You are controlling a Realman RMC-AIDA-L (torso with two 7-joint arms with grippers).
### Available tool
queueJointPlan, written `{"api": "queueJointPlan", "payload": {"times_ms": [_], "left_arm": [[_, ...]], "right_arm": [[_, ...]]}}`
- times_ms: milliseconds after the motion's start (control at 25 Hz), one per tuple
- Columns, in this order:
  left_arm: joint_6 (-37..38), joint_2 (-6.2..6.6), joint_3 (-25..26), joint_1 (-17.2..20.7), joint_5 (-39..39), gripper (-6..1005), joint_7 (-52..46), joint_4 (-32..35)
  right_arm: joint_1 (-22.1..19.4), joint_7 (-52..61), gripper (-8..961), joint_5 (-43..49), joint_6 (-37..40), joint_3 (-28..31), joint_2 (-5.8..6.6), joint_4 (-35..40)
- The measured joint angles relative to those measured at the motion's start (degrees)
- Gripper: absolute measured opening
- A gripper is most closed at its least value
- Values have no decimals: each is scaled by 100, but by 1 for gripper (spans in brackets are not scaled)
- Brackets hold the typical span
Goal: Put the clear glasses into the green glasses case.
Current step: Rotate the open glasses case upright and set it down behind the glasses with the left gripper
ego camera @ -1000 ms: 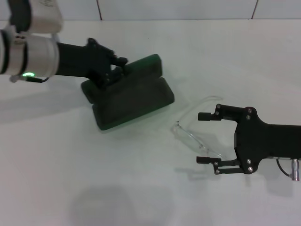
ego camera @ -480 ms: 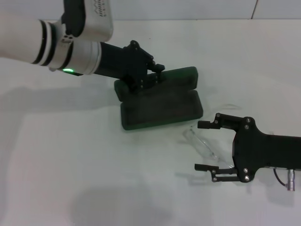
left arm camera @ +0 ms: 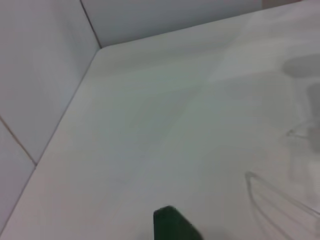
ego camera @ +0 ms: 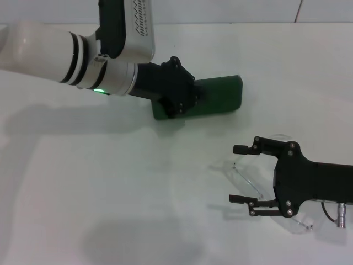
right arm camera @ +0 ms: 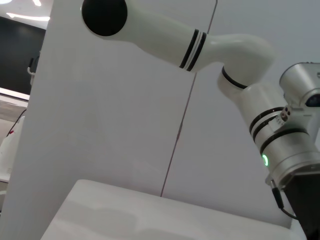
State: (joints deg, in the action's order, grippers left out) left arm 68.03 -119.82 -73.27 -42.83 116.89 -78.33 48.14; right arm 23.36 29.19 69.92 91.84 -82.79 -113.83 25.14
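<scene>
Beside the green glasses case (ego camera: 212, 97), at its far-left end, the left tool (ego camera: 177, 95) covers that corner, apparently steadying it; its fingers cannot be made out. Well nearer than the case on the counter (ego camera: 110, 187), the clear glasses (ego camera: 240, 175) lie below the right tool's (ego camera: 239, 173) wide-spread fingers, not lined up for a grasp.

A plain white table (ego camera: 110, 210) fills the head view, matte, with soft grey shadows lying across it. Behind its far edge stands a wall of large pale tiles (ego camera: 209, 10) with thin dark seams; 1 upright seam shows there. In the left wrist view the tabletop meets this tiled wall (left arm camera: 35, 75) in a corner. The right wrist view shows a white panel wall (right arm camera: 125, 125) with 1 dark upright seam, and a dark opening (right arm camera: 20, 55) at the far side with ceiling lights (right arm camera: 30, 12) reflected above it.
</scene>
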Motion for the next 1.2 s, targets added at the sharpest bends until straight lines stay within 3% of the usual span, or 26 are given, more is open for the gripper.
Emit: {"api": "queueJointPlan", "payload": {"times_ms": [360,800,1200], "left_arm": [[-110,-6,27,266,-273,186,36,224],[-603,-1,-54,243,-153,194,-952,70],[-763,-1,-447,110,286,582,-1703,65]], "right_arm": [[-3,-10,768,-15,0,1,-2,-4],[33,10,768,-3,-25,0,-50,0],[62,19,769,22,-56,0,-78,0]]}}
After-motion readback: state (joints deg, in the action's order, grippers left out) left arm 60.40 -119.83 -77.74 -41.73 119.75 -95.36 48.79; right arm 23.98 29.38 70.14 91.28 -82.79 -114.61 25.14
